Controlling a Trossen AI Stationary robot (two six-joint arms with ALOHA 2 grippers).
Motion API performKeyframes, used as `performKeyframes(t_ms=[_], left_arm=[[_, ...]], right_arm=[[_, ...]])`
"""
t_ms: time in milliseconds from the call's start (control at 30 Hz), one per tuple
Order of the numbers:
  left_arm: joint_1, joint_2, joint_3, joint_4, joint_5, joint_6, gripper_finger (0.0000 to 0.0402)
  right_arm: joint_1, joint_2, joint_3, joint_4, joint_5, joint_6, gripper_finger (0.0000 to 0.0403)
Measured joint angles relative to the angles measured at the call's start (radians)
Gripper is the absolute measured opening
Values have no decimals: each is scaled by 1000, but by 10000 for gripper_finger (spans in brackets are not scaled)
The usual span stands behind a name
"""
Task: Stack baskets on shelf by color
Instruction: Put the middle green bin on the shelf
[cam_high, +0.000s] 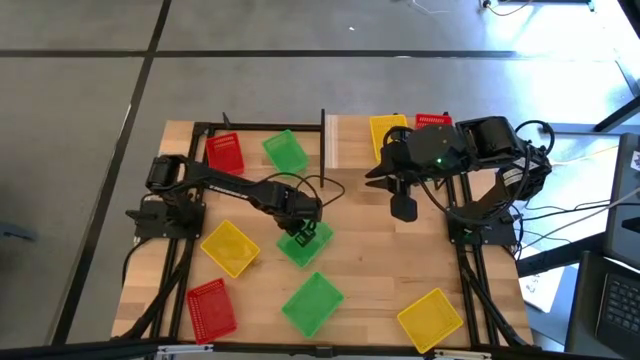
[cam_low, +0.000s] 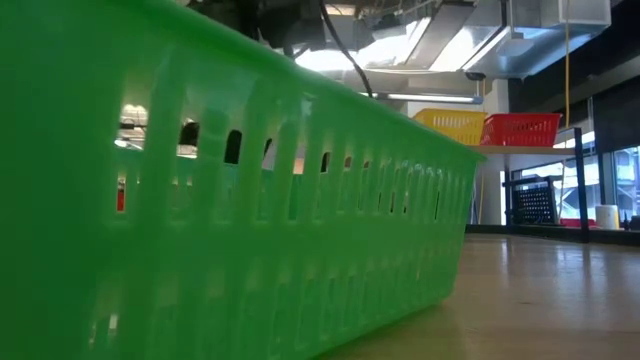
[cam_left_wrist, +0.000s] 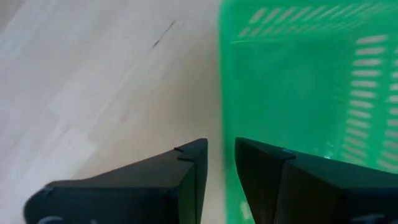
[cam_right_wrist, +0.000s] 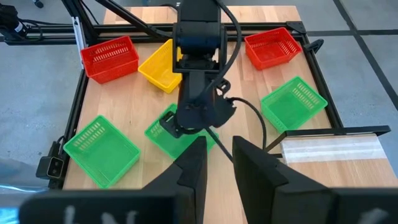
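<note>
My left gripper (cam_high: 305, 232) reaches down onto a green basket (cam_high: 300, 248) in the middle of the table and is part open around its wall. My right gripper (cam_high: 403, 207) hangs part open and empty over bare table near the shelf (cam_high: 350, 140). That pale board, with a dark post (cam_high: 323, 138), carries a yellow basket (cam_high: 387, 135) and a red basket (cam_high: 432, 121) side by side. Loose on the table lie a red (cam_high: 225, 152) and a green basket (cam_high: 285, 152) at the far left. A yellow (cam_high: 230, 247), red (cam_high: 211, 307), green (cam_high: 312, 303) and yellow (cam_high: 430, 317) basket lie nearer. My left gripper straddles a side wall (cam_left_wrist: 225, 143) of the green basket at its rim, one finger (cam_left_wrist: 261, 174) inside the basket and one finger (cam_left_wrist: 186, 174) outside. The fingers come from above, pointing down. The basket's bottom rests on the table.
Black frame rails run along the table's left (cam_high: 190, 230) and right (cam_high: 462, 270) sides. The near green basket (cam_low: 250, 200) fills most of the low view. Bare wood lies between the middle basket and the right arm (cam_high: 370, 260).
</note>
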Motion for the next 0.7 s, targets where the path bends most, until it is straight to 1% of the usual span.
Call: performKeyframes(t_ms=[167, 267, 333, 467, 600, 700], left_arm=[[0, 11, 1, 2, -4, 75, 72], [0, 19, 0, -13, 6, 89, 68], [0, 18, 0, -5, 19, 90, 55], [0, 18, 0, -10, 27, 113, 10], [1, 8, 0, -28, 69, 138, 4], [1, -28, 0, -31, 112, 147, 3]], right_arm=[[0, 0, 0, 0, 0, 0, 76], [0, 0, 0, -1, 0, -1, 76], [0, 0, 0, -1, 0, -2, 76], [0, 0, 0, -1, 0, -3, 76], [0, 0, 0, -1, 0, -3, 76], [0, 0, 0, -3, 0, -3, 76]])
